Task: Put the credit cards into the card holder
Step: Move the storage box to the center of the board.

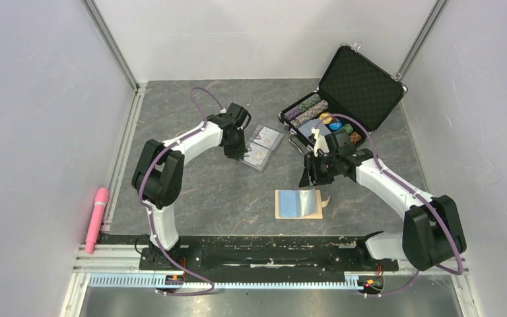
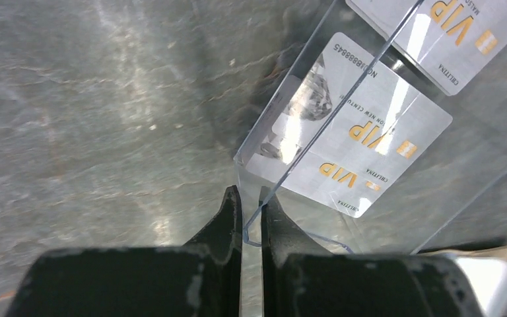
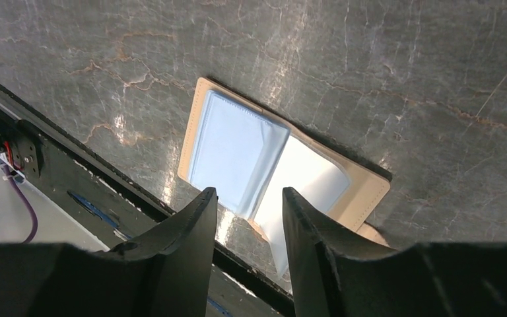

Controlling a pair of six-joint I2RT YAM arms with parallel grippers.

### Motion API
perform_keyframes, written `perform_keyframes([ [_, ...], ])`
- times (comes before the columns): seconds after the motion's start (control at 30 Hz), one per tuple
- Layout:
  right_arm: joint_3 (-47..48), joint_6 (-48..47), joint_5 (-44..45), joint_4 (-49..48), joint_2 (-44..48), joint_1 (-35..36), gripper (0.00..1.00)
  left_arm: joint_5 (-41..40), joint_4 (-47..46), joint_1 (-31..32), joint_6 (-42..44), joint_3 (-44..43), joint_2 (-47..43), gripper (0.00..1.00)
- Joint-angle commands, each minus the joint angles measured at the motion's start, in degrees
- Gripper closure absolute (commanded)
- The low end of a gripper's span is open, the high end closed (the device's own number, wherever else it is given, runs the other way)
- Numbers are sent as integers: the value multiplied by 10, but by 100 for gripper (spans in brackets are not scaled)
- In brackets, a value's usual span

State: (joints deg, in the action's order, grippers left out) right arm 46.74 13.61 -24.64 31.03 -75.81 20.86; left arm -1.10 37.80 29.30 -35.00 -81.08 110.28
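The credit cards (image 2: 363, 142), glossy white with gold VIP lettering, lay inside a clear plastic case (image 2: 284, 125) on the grey worktop (image 2: 105, 132). They were left of centre and well apart from the card holder (image 3: 264, 155), which lay open and flat near the front edge, blue lining upward. The left pincer (image 2: 251, 198) was clenched on a thin clear edge of that case at a corner, not on any card. The right pincer (image 3: 249, 195) hovered released over the card holder with nothing between its fingers. Behind it stood the open black poker-chip case (image 1: 360, 86).

As I judged it, the grip was slim and at one corner. Lifting could let the slick plastic slip out or swing, tipping the cards onto the worktop (or dragging the whole case instead of opening it). The card holder was unrestrained and might slide when a card is pushed in.

Whether the pinched edge was a lid or a wall could not be told; glare blurred the plastic's outline, the count of cards was unclear, and the upper card was cut off by the frame
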Motion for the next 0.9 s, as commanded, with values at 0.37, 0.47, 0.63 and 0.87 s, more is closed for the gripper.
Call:
perform_keyframes([
  [0.37,138,-26,-16,-24,-105,16,36,-53,27,0,235,191,-181,83],
  [0.47,181,-42,-5,-17,-144,37,29,-42,24,0,227,207,-211,43],
  [0.63,265,-60,12,1,-217,62,23,-21,11,0,167,230,-285,34],
  [0.87,410,-97,90,47,-327,90,22,39,-45,0,58,301,-424,24],
])
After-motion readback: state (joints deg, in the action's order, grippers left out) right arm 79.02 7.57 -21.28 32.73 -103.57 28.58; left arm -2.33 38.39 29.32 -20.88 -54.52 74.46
